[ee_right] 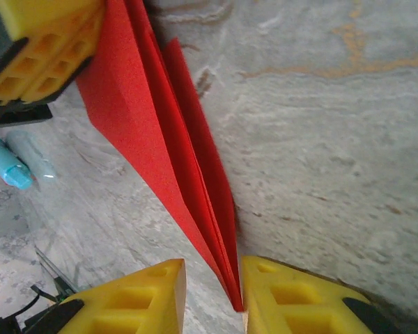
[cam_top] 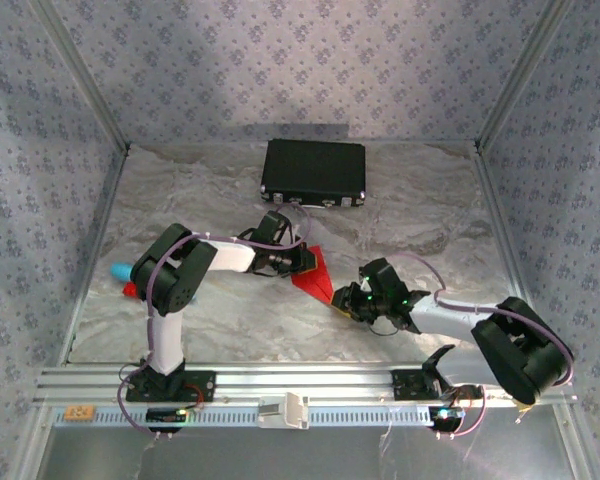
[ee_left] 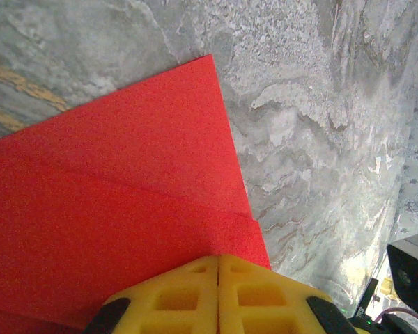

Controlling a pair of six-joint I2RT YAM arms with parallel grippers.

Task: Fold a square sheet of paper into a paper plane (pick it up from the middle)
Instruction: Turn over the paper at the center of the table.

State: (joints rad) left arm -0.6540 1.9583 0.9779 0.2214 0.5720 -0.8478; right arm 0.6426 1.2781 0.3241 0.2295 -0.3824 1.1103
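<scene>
Lining up on the paper plane (cam_top: pixel 315 272)
My clenched left gripper (ee_left: pixel 218 264) is pinning its far-left end; its near-right tip is lying between my released right gripper's (ee_right: pixel 212 270) jaws.

I see a black case (cam_top: pixel 313 172) lying flat at the far side of the marble-patterned table (cam_top: pixel 230 320). A small turquoise object (cam_top: pixel 119 270) sits near the left edge, well apart from the case. Patterned walls (cam_top: pixel 280 60) enclose three sides.

Black case (cam_top: pixel 313 171) behind, paper plane (cam_top: pixel 315 272) mid-table; tabletop (cam_top: pixel 435 215) lies open rightward.
</scene>
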